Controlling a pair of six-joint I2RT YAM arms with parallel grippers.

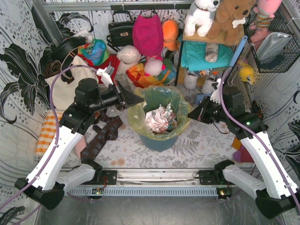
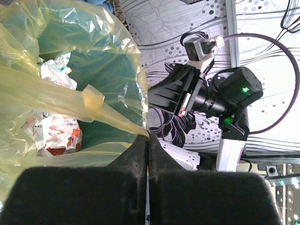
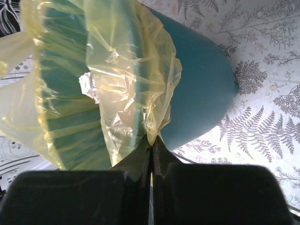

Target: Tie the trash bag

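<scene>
Trash bag [image 1: 161, 99], thin yellow-green film, sits in teal bin [image 1: 157, 140] at mid bench [image 1: 201, 140], w/ its rim folded out over bin's lip. Crumpled paper [image 1: 159, 119], white w/ red print, lies inside bag. L hand [image 2: 147, 137] is pressed together on a strip of bag rim at bin's left side; in wrist view the film runs taut from bag mouth to a point betw. the tips. R hand [image 3: 151, 140] is likewise pinched on bag edge at bin's right side, w/ film gathered into a narrow fold where the tips meet. Both arms reach in from near edge, one each side of bin. Dark patterned cloth [image 1: 103, 136] lies on bench left of bin, and orange-striped cloth [image 1: 47, 131] is further left. Cream tote [image 1: 70, 86] leans at far left, and plush toys [image 1: 220, 16] sit on shelf at far right.
</scene>
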